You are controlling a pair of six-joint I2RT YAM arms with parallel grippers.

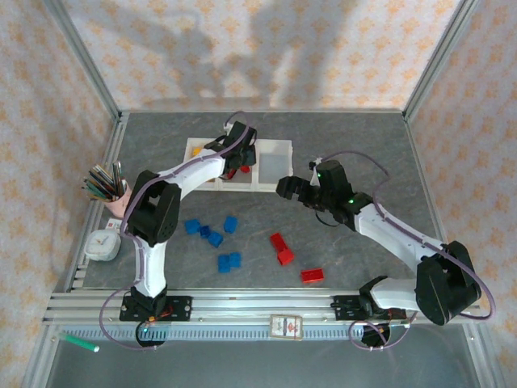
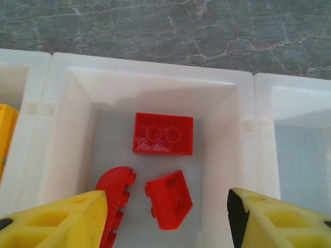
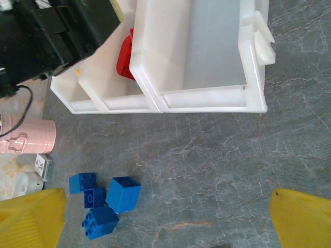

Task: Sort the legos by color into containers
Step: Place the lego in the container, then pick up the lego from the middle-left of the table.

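The containers [image 1: 273, 166] stand in a row at the back of the table. My left gripper [image 2: 168, 223] hangs open over the middle compartment [image 2: 227, 103], nothing between its yellow fingers [image 2: 57, 222]. Three red legos lie inside: a flat brick [image 2: 163, 134], a sloped piece [image 2: 169, 199] and a curved piece [image 2: 115, 196]. A yellow lego [image 2: 6, 129] sits in the left compartment. My right gripper [image 3: 165, 222] is open above bare table, in front of the empty right compartment [image 3: 212, 46]. Several blue legos [image 3: 123, 195] lie to its left. Loose blue legos [image 1: 216, 238] and red legos [image 1: 281, 248] dot the table's front.
A pink cup of pencils [image 1: 109, 190] and a small white clock [image 1: 103, 242] stand at the left edge. A green marker [image 1: 81, 342] and a card [image 1: 285, 326] lie near the front rail. Metal frame posts and papered walls close in the table.
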